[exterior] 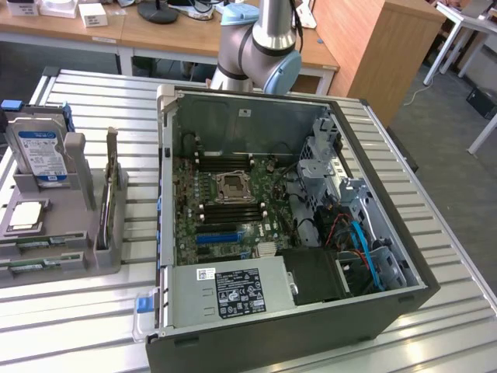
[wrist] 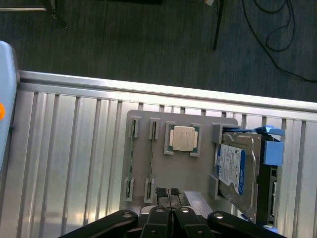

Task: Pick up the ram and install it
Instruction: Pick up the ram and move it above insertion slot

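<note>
I work on a slatted metal table (exterior: 78,318) with pale ribs from edge to edge. Two things sit directly on it: an open computer case (exterior: 264,346), covering the middle and reaching toward the edge on the exterior view's right, and a grey parts holder (exterior: 74,214) by the opposite edge. They are near each other but not touching.

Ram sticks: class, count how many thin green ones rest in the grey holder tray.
2. Both lie side by side in the grey plastic holder tray: one thin green ram stick along its edge, the other stick between it and the square silver CPU chip. More may be hidden.
</note>
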{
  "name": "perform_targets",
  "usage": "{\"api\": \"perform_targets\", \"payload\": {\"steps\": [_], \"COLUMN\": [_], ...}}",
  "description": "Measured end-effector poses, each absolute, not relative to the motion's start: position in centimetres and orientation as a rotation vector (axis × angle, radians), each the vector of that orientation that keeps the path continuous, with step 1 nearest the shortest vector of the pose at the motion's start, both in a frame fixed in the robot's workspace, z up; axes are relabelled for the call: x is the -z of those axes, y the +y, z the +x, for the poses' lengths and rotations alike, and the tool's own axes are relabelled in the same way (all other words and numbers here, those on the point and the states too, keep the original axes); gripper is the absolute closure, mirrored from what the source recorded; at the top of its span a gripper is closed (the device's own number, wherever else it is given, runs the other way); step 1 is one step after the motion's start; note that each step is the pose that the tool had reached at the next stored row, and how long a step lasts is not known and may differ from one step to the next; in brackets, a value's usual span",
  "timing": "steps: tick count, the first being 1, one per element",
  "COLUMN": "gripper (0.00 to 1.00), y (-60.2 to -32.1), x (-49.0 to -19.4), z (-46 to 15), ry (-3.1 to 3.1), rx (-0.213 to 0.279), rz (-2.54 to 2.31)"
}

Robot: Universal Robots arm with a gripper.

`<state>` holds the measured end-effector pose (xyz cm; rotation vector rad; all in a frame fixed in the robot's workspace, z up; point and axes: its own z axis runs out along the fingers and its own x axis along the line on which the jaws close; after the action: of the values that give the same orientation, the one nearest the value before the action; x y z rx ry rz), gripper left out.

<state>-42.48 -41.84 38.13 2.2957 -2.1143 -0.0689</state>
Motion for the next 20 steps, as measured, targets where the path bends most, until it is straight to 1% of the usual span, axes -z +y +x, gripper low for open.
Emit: {"api": "perform_targets", "payload": {"steps": [1,3,4,5,20], "gripper": [0.89,0.77,0.77,0.70,0.70], "y": [-41.84,-41.84,-41.84,-41.84,-41.84], "x": [-38.13,-38.13,-38.13,-38.13,-37.40], "z": [-42.48,-42.48,-42.48,-42.48,-42.48], "ry": [-2.114,-2.114,-2.114,-2.114,-2.115], "rx": [0.069,0.069,0.069,0.069,0.070], "rz": [2.296,2.296,2.296,2.296,2.296]}}
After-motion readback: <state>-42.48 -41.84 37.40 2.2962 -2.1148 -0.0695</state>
